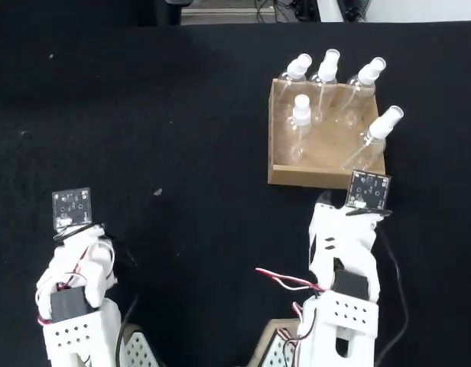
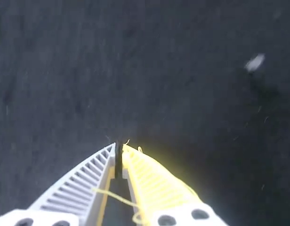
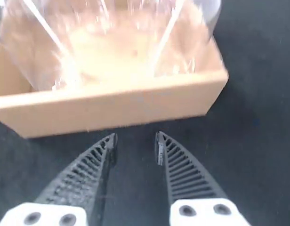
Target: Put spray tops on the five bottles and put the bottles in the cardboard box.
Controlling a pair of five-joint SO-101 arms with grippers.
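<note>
Left gripper (image 2: 119, 157) is closed, right gripper (image 3: 135, 143) spread and empty, and I think I'm done: 5 topped bottles (image 1: 301, 122) stand in the box (image 1: 308, 176).

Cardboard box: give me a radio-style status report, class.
Left gripper shut, empty. Right gripper open, empty, just short of the cardboard box. Five bottles standing inside, spray tops on. Nothing blocking.
</note>
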